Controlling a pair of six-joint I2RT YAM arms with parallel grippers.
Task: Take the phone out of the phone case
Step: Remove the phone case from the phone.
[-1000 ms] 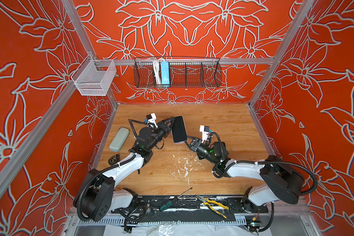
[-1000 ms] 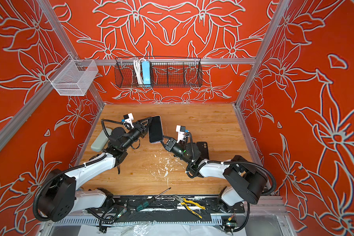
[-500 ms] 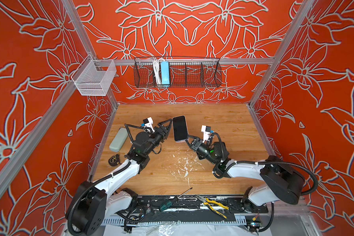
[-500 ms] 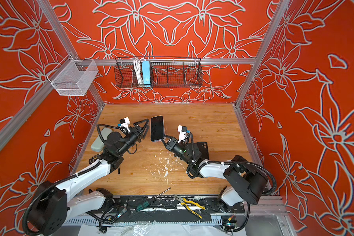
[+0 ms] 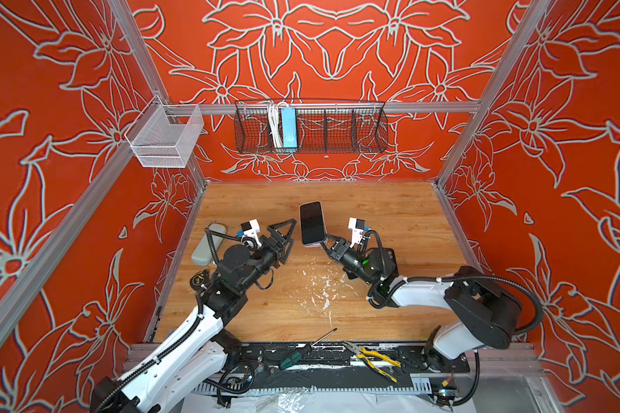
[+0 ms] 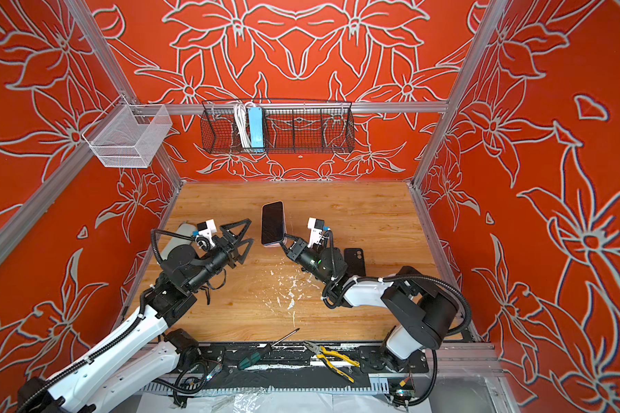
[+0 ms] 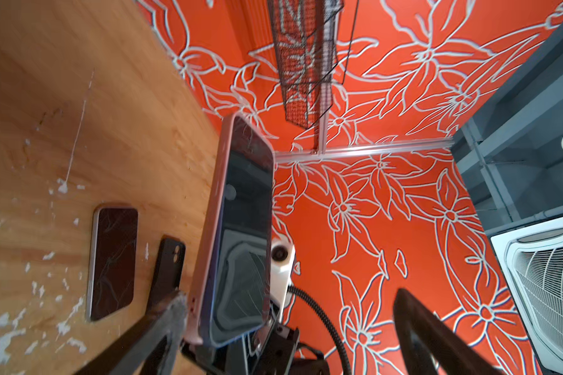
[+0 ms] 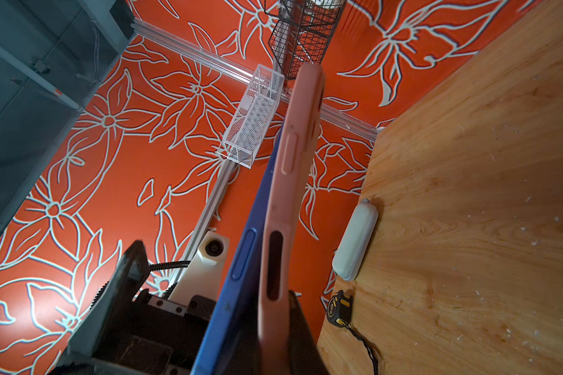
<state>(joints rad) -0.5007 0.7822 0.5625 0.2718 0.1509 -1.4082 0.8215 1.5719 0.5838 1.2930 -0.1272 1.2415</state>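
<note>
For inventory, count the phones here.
2. One phone, in a pink case, held by the right hand; a bare phone on the table beside a black case. More may be hidden.

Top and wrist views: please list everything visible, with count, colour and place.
phone: 1, blue, held above the table
phone case: 1, pink, partly off that phone
second phone: 1, dark screen, flat on the table
black case: 1, black, beside the second phone
pouch: 1, grey-green, left table edge
tape measure: 1, black and yellow, near the pouch
screwdriver: 1, green handle, front rail
pliers: 1, yellow handles, front rail
wire basket: 1, black, back wall
power strip: 1, blue, inside it
mesh basket: 1, white, left wall
left gripper: 1, black, open, beside the phone
right gripper: 1, black, shut on the phone's lower end
</note>
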